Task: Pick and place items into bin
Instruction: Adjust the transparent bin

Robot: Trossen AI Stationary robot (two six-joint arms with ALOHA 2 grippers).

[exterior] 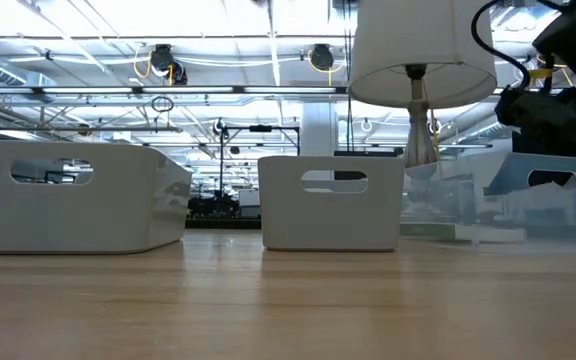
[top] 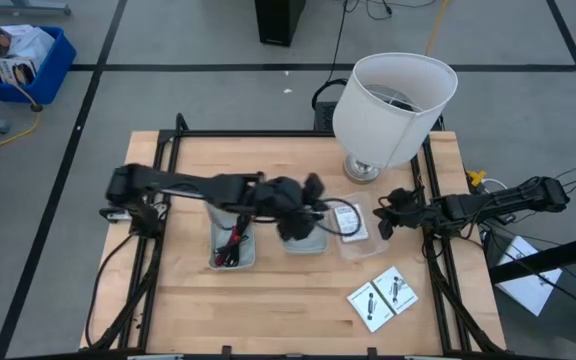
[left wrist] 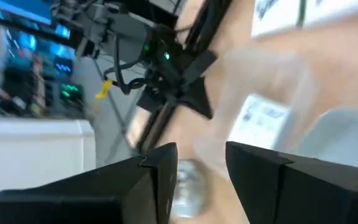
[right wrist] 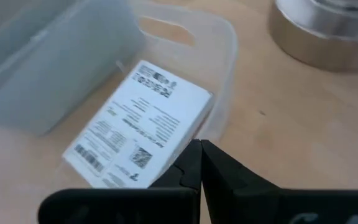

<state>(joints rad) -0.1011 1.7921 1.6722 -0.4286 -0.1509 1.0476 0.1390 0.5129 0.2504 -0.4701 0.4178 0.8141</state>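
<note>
The two flat white cards with black print (top: pixel 383 297) lying side by side on the wooden table (top: pixel 188 310) near its front right look thin, light and stiff, so I judge they will lie flush and resist a pinch from above; sliding one to take an edge seems the surer hold. A white printed box (top: pixel 346 220) already lies in the clear plastic bin (top: pixel 360 243), and the black-and-red cable (top: pixel 230 247) sits in the left white bin (top: pixel 215 262), limp and easy to snag. The left hand (left wrist: pixel 201 168) hovers above the middle white bin (top: pixel 306 244), fingers apart and empty. The right hand (right wrist: pixel 199 163) hangs just beside the clear bin, fingers pressed together on nothing. The right wrist view best shows the box's print and how it lies tilted against the bin wall; the low view hides every bin's contents; only the high view shows the loose cards.
</note>
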